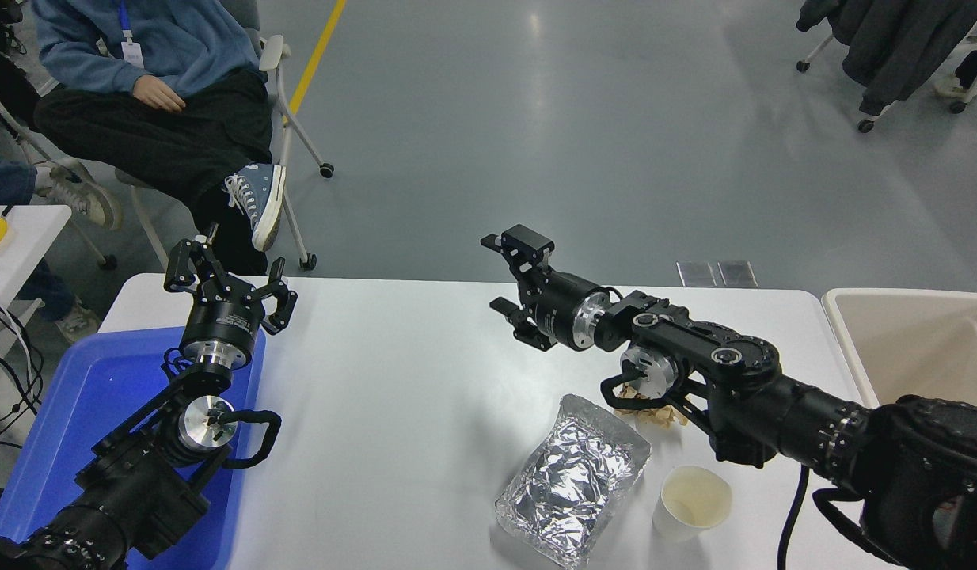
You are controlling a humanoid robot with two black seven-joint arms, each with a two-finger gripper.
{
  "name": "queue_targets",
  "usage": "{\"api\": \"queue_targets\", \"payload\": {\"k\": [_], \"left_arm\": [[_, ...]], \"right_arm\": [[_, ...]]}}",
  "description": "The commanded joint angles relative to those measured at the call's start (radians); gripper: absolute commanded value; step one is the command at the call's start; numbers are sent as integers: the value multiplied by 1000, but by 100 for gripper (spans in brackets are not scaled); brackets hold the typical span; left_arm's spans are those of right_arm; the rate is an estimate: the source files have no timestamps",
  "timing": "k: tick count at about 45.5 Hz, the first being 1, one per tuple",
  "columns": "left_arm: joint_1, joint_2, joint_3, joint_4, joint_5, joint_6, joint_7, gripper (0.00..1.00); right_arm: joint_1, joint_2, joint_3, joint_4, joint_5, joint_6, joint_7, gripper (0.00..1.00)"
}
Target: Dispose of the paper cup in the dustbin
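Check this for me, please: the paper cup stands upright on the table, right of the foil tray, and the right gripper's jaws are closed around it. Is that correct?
Not quite. The paper cup does stand upright on the table, right of the foil tray, but the right gripper is not around it. The head view shows it open and empty, far from the cup.

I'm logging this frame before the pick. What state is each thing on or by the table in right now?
paper cup: upright, open, ungrasped
dustbin: open, at the table's right end
foil tray: crumpled, left of the cup
brown paper ball: crumpled, partly hidden by the right arm
blue tub: open, at the table's left end
right gripper: open, empty, above the table
left gripper: open, empty, parked at the left
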Motion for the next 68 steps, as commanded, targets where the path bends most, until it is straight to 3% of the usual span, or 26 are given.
{"api": "queue_targets", "payload": {"k": [1,13,31,48,68], "left_arm": [[0,0,0,0,0,0,0,100],[0,0,0,0,0,0,2,100],[3,3,0,-2,0,0,2,100],[3,6,-2,-6,0,0,2,100],[3,6,-2,-6,0,0,2,100]], "right_arm": [[-2,-173,-114,199,-76,0,0,100],[-2,-472,-199,475,-165,0,2,100],[-57,-751,-227,635,-375,-2,2,100],[-88,-886,-237,661,-687,-9,2,100],[-134,-897,-300,693,-741,-41,3,100]]}}
